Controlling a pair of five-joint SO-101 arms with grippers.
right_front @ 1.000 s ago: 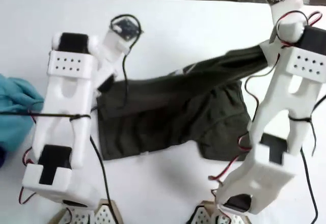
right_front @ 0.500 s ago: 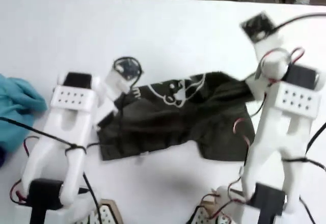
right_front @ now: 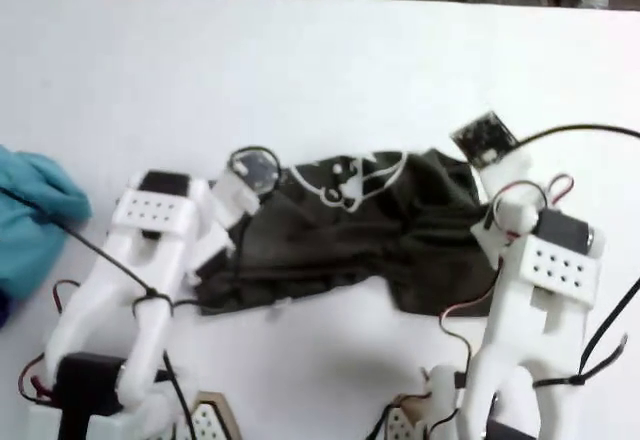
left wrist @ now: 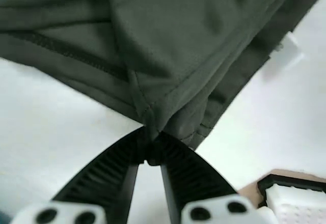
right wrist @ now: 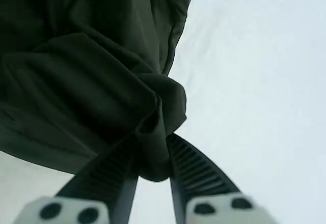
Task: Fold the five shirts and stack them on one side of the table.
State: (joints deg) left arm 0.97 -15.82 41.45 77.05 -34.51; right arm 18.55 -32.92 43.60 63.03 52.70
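A dark green shirt [right_front: 350, 235] with a white print lies bunched across the middle of the white table [right_front: 320, 70]. My left gripper [left wrist: 151, 155] is shut on a hem corner of the dark green shirt [left wrist: 178, 46] at the shirt's left end; the left arm [right_front: 150, 260] stands over that end. My right gripper [right wrist: 153, 168] is shut on a bunched fold of the dark green shirt [right wrist: 76, 81] at its right end, below the right arm [right_front: 530, 270]. A teal shirt [right_front: 35, 220] lies crumpled at the table's left edge.
The far half of the white table is bare. Wires loop around both arms. The arm bases [right_front: 210, 420] sit at the near edge. Dark room clutter lies beyond the far edge.
Both arms have pulled back toward the near edge. The right gripper has carried the shirt's far right part over toward the near side, so the white print now shows on top.
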